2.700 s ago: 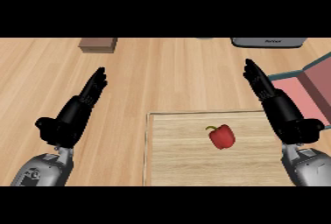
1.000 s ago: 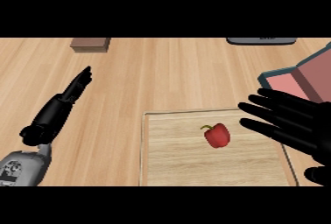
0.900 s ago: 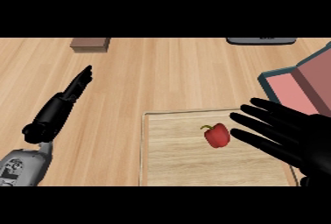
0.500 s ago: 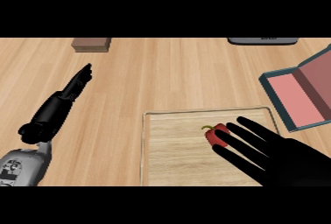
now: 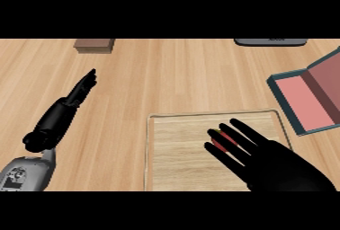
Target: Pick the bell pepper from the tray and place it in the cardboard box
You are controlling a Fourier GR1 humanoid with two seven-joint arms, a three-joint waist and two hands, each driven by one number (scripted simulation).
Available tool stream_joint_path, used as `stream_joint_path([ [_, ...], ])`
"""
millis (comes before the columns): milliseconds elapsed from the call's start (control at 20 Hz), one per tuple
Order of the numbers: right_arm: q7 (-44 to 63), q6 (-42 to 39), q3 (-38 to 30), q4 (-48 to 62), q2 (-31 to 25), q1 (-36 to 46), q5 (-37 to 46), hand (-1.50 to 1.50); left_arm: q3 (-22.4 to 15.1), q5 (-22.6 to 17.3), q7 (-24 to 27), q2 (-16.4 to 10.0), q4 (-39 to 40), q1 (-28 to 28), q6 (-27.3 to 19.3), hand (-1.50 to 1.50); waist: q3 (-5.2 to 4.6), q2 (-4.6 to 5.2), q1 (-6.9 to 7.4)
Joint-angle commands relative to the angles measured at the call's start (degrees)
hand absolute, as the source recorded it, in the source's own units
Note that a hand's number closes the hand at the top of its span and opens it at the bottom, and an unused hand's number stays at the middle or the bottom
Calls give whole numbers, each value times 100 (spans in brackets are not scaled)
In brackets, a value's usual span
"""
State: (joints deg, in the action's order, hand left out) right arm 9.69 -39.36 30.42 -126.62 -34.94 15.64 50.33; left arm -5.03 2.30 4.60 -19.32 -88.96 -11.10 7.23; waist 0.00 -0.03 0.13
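Bell pepper (image 5: 224, 137) is lying on the tray (image 5: 179, 152) directly under the right hand (image 5: 279, 167), whose fingers are spreading straight, holding nothing. Grasping, lifting and carrying it to the cardboard box (image 5: 312, 96), ahead and right of that hand, are seemingly all remaining.

Counter (image 5: 166, 85): tray (image 5: 179, 155) set under fingers (image 5: 243, 134) of right hand (image 5: 285, 170); box (image 5: 312, 96) placed right of them; brown block (image 5: 93, 45) seen far beyond.

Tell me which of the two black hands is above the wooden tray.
The right black hand: its straight fingers spread above the light wooden tray, hiding most of the red bell pepper. The left black hand is left of the tray.
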Motion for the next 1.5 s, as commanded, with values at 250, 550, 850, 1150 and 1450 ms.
stream_joint_path([
  [250, -202, 79, 233, 500, 654, 62, 976, -150, 300, 288, 567, 104, 611, -42, 211, 0, -2, 6, -12],
  [550, -333, 345, 388, 1192, 1004, 88, 1717, -150, 298, 223, -177, 245, -252, 87, 309, 0, 0, -1, 15],
  [850, -1112, 827, -18, 1594, 949, -217, 1898, -150, 393, 469, -184, 449, 74, -271, 261, 0, 1, 2, -13],
  [1150, -1478, 926, -39, 1859, 1015, -466, 2152, -150, 414, 543, -252, 630, -75, -134, 261, 0, 1, -2, -19],
  [1450, -1364, 1310, -151, 2530, 1484, -194, 2725, -150, 739, 536, 321, 376, 533, -306, 617, 0, 0, 6, -13],
])
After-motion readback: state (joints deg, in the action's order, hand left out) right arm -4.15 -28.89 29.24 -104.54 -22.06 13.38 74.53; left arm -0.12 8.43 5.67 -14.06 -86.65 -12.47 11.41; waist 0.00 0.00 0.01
